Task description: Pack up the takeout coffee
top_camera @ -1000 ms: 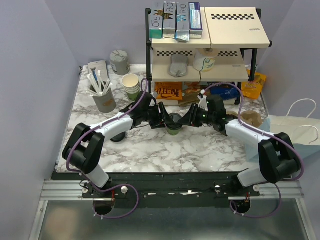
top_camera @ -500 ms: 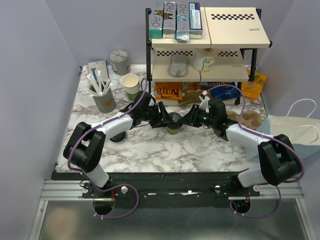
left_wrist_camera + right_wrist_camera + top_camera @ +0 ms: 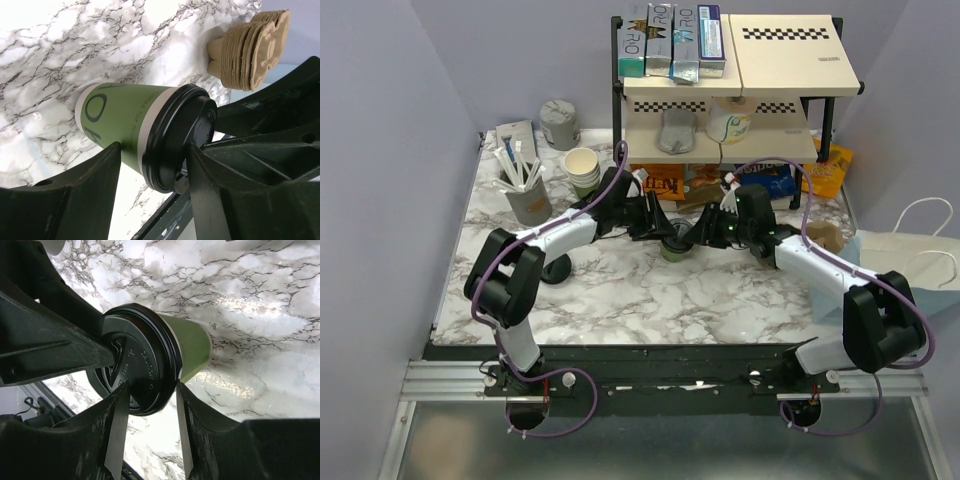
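At centre frame, the left hand [image 3: 661,231] reaches in from the left, its fingers [image 3: 85,195] closed on the takeout coffee [image 3: 671,250] at the black lid. The cup stands upright on the marble table [image 3: 650,295]. From the right, the right hand [image 3: 686,238] sets half-open fingers [image 3: 118,425] against the lid; I cannot tell whether it grips.

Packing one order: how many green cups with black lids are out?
1: the takeout coffee at mid-table. The stacked cups at back left have no lids; others could be hidden behind the rack.
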`<action>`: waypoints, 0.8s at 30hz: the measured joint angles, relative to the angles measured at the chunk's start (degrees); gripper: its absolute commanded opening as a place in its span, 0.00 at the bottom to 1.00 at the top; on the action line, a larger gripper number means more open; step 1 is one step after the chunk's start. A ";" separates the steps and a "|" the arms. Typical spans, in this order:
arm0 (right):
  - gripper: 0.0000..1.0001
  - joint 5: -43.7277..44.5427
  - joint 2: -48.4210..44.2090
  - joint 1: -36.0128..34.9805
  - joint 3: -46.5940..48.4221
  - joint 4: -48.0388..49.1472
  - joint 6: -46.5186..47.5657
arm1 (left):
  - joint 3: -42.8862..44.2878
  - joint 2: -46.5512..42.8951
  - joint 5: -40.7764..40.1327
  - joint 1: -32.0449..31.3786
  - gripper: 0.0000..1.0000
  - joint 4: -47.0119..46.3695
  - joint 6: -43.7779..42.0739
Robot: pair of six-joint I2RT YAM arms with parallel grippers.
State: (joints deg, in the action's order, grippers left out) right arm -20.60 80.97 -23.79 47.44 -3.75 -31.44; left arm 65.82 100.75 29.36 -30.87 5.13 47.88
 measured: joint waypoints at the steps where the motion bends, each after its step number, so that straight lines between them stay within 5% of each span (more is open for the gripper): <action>1: 0.49 -0.04 0.33 0.00 0.20 -0.11 -0.02 | 0.02 0.00 -0.02 0.00 0.59 -0.22 -0.09; 8: 0.41 1.81 0.63 0.02 1.55 -1.79 0.00 | 0.11 1.46 0.31 -0.02 0.54 -2.73 1.16; 24: 0.41 14.78 -2.62 6.05 3.91 -10.25 1.99 | 11.50 11.13 -9.07 -7.41 0.55 -6.29 9.73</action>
State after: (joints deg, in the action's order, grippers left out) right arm -5.82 78.35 -17.74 51.35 -14.00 -29.45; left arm 77.32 111.87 20.29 -38.28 -1.17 57.60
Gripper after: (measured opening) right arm 0.417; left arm 0.554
